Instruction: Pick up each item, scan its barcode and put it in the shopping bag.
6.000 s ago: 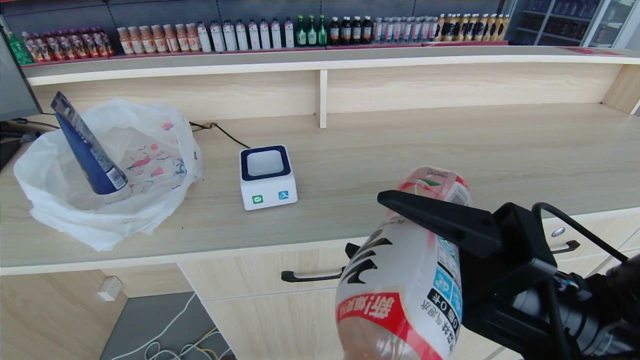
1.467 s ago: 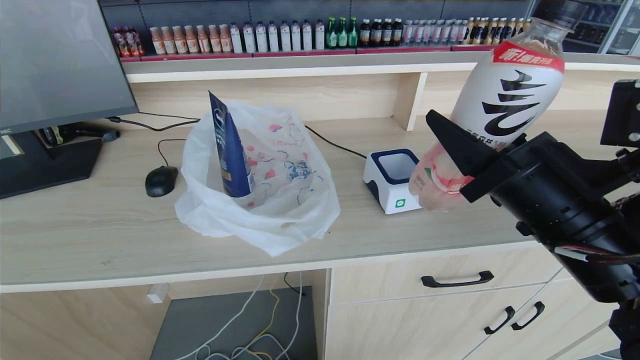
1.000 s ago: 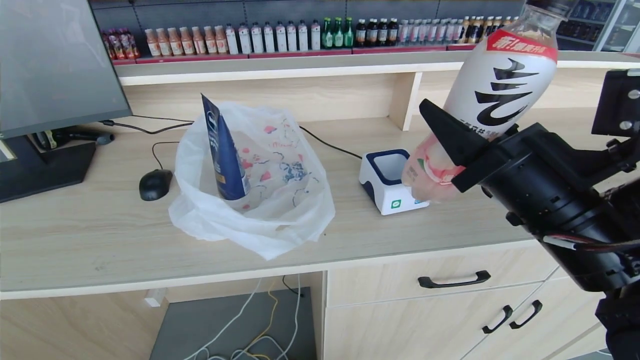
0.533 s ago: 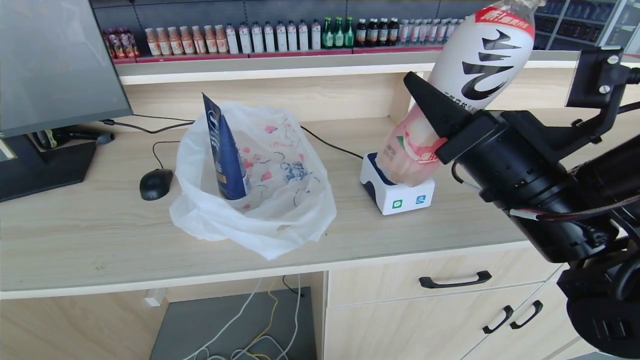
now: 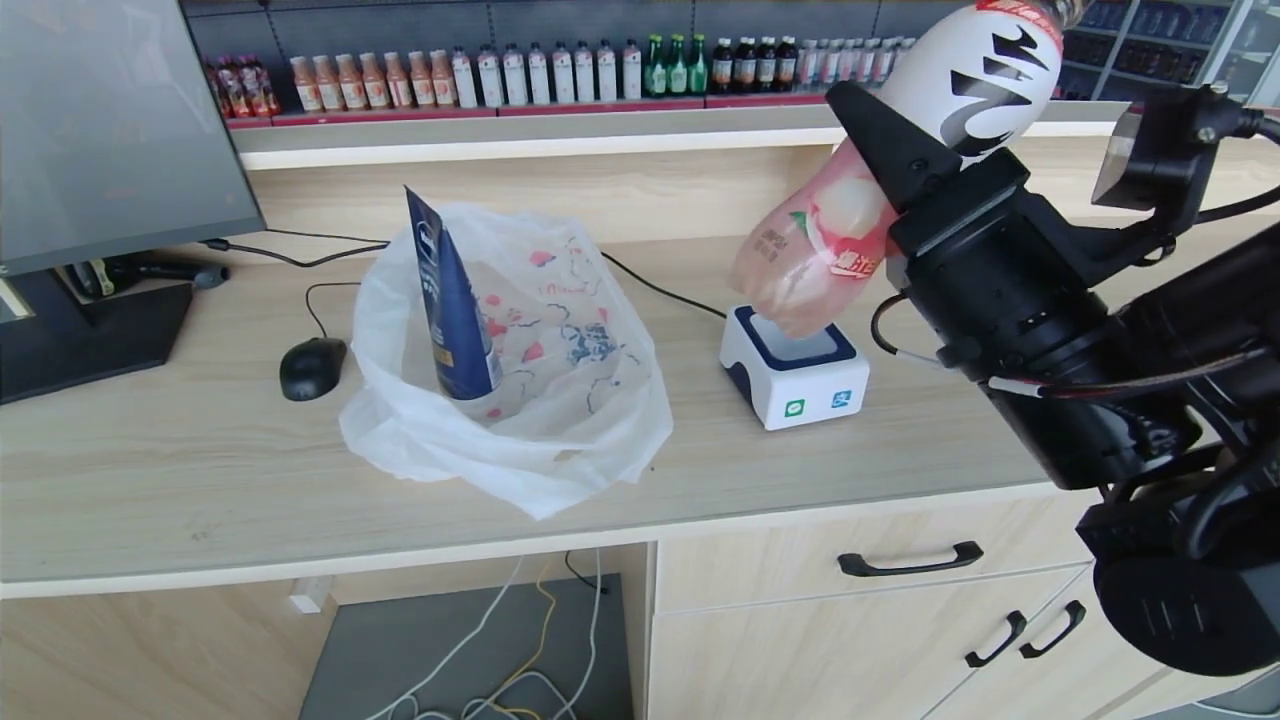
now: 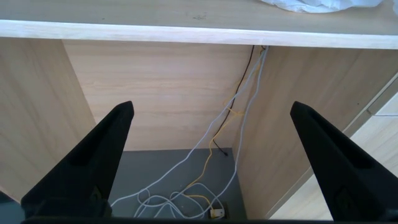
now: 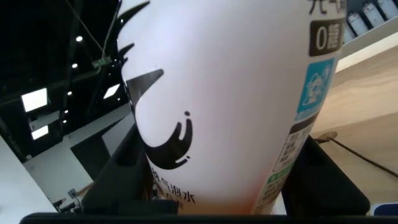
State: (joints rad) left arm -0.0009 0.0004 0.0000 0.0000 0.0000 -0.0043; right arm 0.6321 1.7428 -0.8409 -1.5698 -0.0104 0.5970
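Shop setting, with a back shelf (image 5: 560, 105) lined with drink bottles behind a pale wooden surface (image 5: 200, 480).

Far left: monitor (image 5: 110, 120) on a dark stand. Mouse (image 5: 312, 368) sits just beside it, cord trailing back.

Left jaws hang low in front of the surface's edge, spread wide with nothing between them. They face the open space underneath, where loose cables (image 6: 211, 155) hang.

Centre-left: shopping bag (image 5: 560, 440), white plastic, mouth slumped open. One blue tube (image 5: 450, 300) is already inside, standing on its cap end and leaning a little left.

Centre-right: scanner (image 5: 795, 380), a small white box with a dark-rimmed window facing up. It sits near the bag's right side and does not touch it. Its cable (image 5: 660, 290) runs back behind the bag.

Right: bottle (image 5: 850, 230) held in the air, right jaws clamped around its middle. The wrist camera sees the label (image 7: 224, 106) up close. The long axis is tilted, with the pink base low and just above the scanner window, and the cap end high and off to the right. No contact with the scanner that I can make out.

Judgement: the scanning step is in hand. Which way the barcode faces I cannot tell.

The bag lies to the left of the bottle, so the drop calls for a leftward carry over the scanner. The right arm (image 5: 1050, 330) is the one placed for it.

Possible obstruction is the upright tube, which takes up the bag's left half. The right half looks the freer landing spot. The bag's limp rim could catch the bottle base if it comes in low.
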